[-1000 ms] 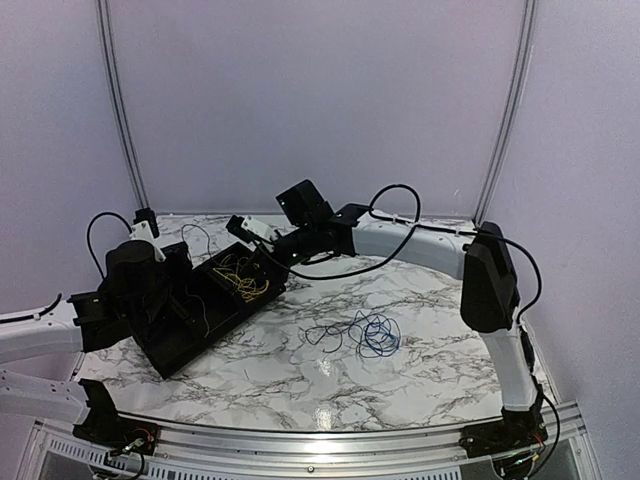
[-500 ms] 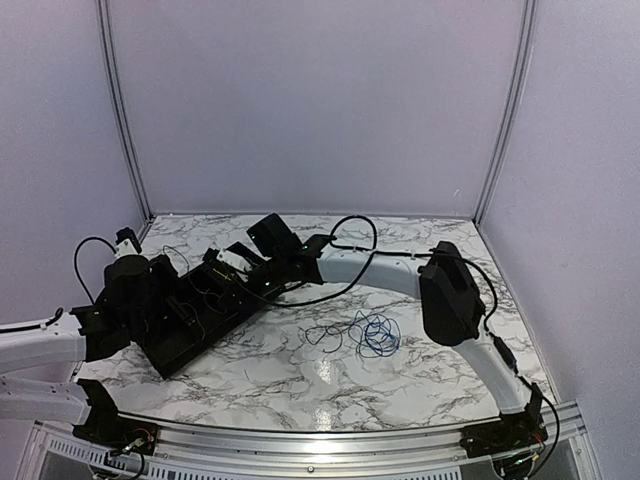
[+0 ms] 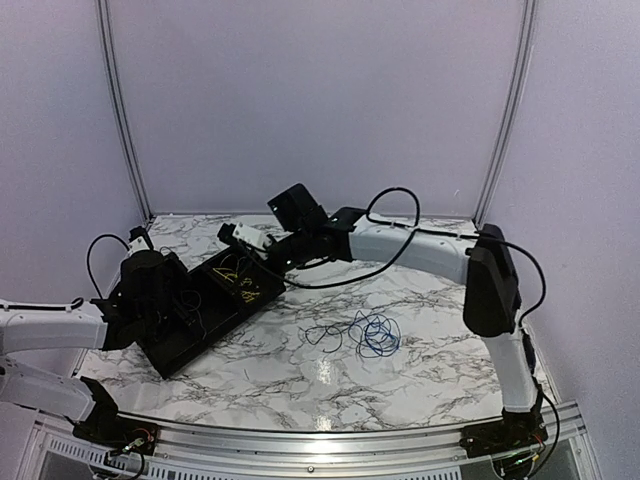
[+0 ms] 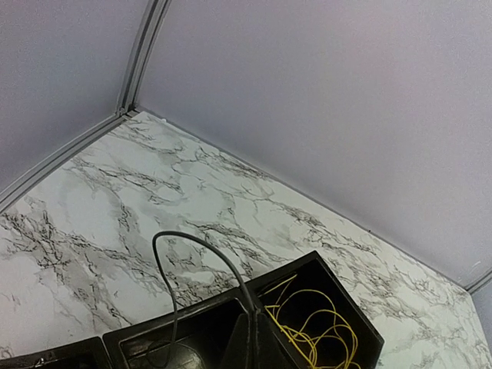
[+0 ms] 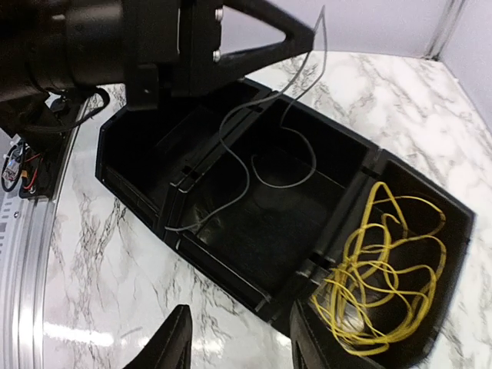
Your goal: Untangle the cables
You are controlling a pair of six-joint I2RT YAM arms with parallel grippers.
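top external high behind the arm bases, facing the back wall, whole table (image 3: 330,385) in frame; left wrist low, close, tilted up past the tray (image 4: 346,296) toward that wall; right wrist close above, looking down; all share the tray's yellow cable (image 5: 384,269) end

Left arm (image 3: 50,322) reaching in low from the left side, left gripper (image 4: 254,323) with fingers pinched together on the black cable (image 4: 184,234), right arm (image 3: 420,245) stretched across leftward, elbow raised, right gripper (image 5: 242,338) angled downward, fingers (image 5: 173,342) spread apart.
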